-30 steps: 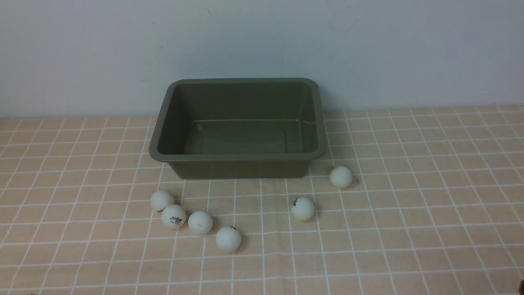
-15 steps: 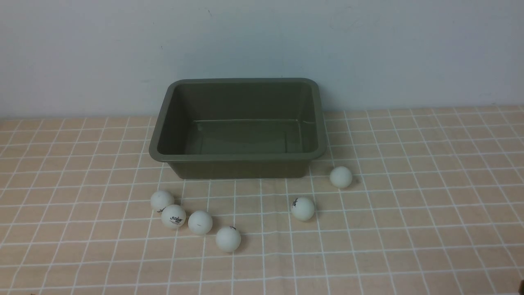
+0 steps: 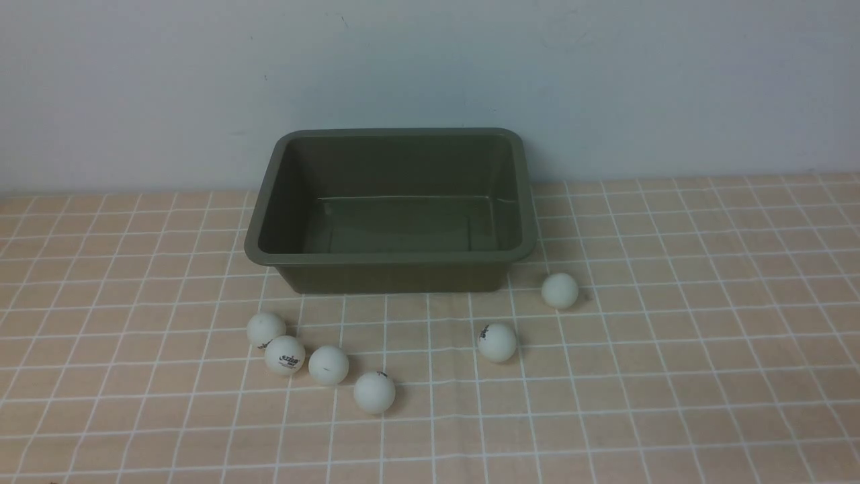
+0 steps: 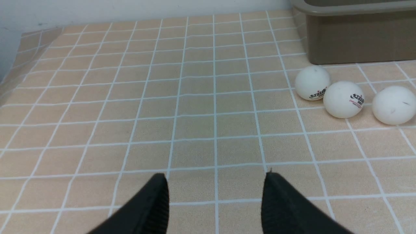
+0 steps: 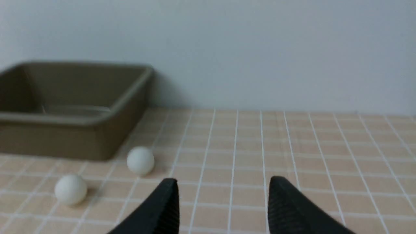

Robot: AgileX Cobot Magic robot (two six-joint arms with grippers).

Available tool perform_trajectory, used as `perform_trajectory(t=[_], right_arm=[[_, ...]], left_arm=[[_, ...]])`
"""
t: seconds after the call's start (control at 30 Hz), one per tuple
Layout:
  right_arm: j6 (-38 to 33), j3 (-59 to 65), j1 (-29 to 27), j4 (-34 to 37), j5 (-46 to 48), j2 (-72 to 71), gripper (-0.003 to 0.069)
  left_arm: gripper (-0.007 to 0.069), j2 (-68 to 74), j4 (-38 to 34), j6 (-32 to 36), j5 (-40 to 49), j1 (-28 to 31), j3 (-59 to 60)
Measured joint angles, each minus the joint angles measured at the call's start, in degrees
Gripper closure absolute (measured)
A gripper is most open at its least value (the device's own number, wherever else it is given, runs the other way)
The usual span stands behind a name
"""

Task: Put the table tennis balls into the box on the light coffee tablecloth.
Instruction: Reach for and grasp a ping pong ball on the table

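— Where are the balls (image 3: pixel 328 365)?
— All six are on the cloth (image 3: pixel 672 336), none in the box (image 3: pixel 390 275). Three sit in a row ahead of the left gripper (image 4: pixel 215 177), off toward the box.
— And the right gripper (image 5: pixel 224 180)?
— Two balls lie ahead of it and look farther off. Both grippers are held well above the cloth with their fingers apart (nothing held).

Six white balls (image 3: pixel 328 365) lie on the cloth (image 3: pixel 672 370) before the olive box (image 3: pixel 390 257).
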Motion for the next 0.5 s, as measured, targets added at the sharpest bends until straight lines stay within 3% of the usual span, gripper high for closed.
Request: perform_trajectory(t=[0.3,0.5], right_arm=[[0.9,-17.5,0.0,0.5,18.0,0.8,0.0312],[0.9,-18.9,0.0,4.6,18.7,0.9,0.0312]], left_arm=[[0.0306,0.0,0.0,0.0,0.0,0.0,0.0],[0.0306,0.0,0.0,0.0,0.0,0.0,0.0]])
